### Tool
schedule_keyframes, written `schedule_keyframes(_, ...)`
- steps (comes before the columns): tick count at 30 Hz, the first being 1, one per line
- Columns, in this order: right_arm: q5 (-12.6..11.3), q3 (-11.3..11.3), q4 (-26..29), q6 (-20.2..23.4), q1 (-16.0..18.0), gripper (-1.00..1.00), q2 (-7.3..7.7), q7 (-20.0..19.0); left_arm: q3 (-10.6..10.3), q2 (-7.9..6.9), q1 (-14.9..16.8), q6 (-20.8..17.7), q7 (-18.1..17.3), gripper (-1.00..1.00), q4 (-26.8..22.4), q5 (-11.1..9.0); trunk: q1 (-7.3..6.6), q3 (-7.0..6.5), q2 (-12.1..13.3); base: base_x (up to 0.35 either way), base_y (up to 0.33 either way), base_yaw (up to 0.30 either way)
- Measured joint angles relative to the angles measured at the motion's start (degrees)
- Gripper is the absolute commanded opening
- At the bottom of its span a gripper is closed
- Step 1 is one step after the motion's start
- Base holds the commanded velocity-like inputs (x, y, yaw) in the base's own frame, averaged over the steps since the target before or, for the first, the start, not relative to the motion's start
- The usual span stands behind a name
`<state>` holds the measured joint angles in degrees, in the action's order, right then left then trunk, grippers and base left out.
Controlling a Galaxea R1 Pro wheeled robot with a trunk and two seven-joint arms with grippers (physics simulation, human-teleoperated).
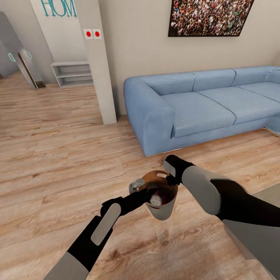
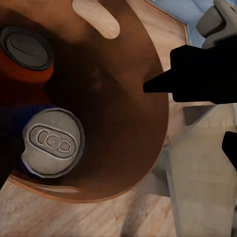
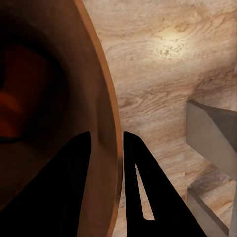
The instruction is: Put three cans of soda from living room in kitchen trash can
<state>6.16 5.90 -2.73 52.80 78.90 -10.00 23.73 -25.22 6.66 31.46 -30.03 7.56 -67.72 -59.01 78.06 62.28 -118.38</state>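
- The right gripper point(image 1: 171, 177) pinches the rim of the trash can point(image 1: 165, 212): in the right wrist view one dark finger point(image 3: 59, 192) lies inside the brown wall and the other outside, with the rim edge point(image 3: 111, 123) between them.
- The trash can hangs off this gripper above the wooden floor point(image 1: 58, 155), upright, its oval handle slot point(image 1: 160, 175) just beside the grip.
- The left gripper point(image 1: 137, 186) is at the opposite rim, over the can's mouth; I cannot tell whether its fingers are spread or pressed together.
- Under the left gripper, inside the bin, a blue soda can point(image 2: 52, 140) stands with its silvery top up, against the inner wall; an orange soda can point(image 2: 27, 54) sits just beside it, deeper in. A third can cannot be made out.
- Ahead of both grippers stands the light-blue sofa point(image 1: 186, 109), its near arm well apart from the bin.
- To the left of the left gripper the floor runs open towards a white pillar point(image 1: 99, 77) and low shelves point(image 1: 72, 74).
- A grey edge of the robot's own base point(image 3: 212, 123) lies below the right gripper.
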Motion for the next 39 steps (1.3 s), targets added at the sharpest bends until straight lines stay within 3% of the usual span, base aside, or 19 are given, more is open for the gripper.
schedule_keyframes(11,-0.14,0.17,0.0,-0.03,-0.3,-1.0,0.0,-0.01,0.09,-0.59,-0.17,-0.37,-0.14,1.0,-0.94,-0.15,0.0,0.0,0.0,0.0,0.0,0.0)
schedule_keyframes(15,0.03,0.0,0.03,0.0,-0.36,-1.0,0.0,0.0,0.65,-1.23,-0.23,-1.68,-0.23,1.0,-5.25,-0.48,0.0,0.0,0.0,0.0,0.0,0.0)
schedule_keyframes(20,0.06,-0.01,0.08,0.01,-0.46,-1.0,0.0,0.0,2.08,-6.14,-0.27,-6.61,-0.29,1.0,-10.94,-0.92,0.0,0.0,0.0,0.0,0.0,0.0)
schedule_keyframes(22,-0.02,0.07,0.09,-0.01,-0.49,-1.0,0.0,0.0,5.66,-9.21,-0.31,-8.72,-0.29,1.0,-12.88,-1.39,0.0,0.0,0.0,0.0,0.0,0.0)
schedule_keyframes(27,0.02,0.03,0.09,0.0,-0.51,-1.0,0.0,0.0,12.89,-12.74,-0.37,-13.68,-0.43,1.0,-13.9,-1.52,0.0,0.0,0.0,0.0,0.0,0.0)
schedule_keyframes(29,0.06,-0.05,0.09,0.01,-0.52,-1.0,0.0,0.0,17.29,-16.27,-0.4,-15.15,-0.57,1.0,-14.06,-1.36,0.0,0.0,0.0,0.0,0.0,0.0)
schedule_keyframes(31,0.07,-0.06,0.09,0.01,-0.52,-1.0,0.0,0.0,19.22,-19.06,-0.42,-15.67,-0.55,1.0,-14.01,-1.62,0.0,0.0,0.0,0.0,0.0,0.0)
schedule_keyframes(33,0.03,0.02,0.09,0.0,-0.5,-1.0,0.0,0.0,19.99,-20.79,-0.43,-15.91,-0.4,1.0,-13.87,-1.76,0.0,0.0,0.0,0.0,0.0,0.0)
schedule_keyframes(35,0.06,0.09,0.16,-0.02,-0.49,-1.0,0.0,-0.06,20.89,-23.43,-0.47,-16.51,-0.14,1.0,-13.29,-1.74,0.0,0.0,0.0,0.0,0.0,0.0)
schedule_keyframes(39,0.06,-0.1,0.18,0.0,-0.45,-1.0,0.0,-0.56,22.88,-25.25,-0.5,-16.94,3.18,1.0,-9.99,-1.69,0.0,0.0,0.0,0.0,0.0,0.0)
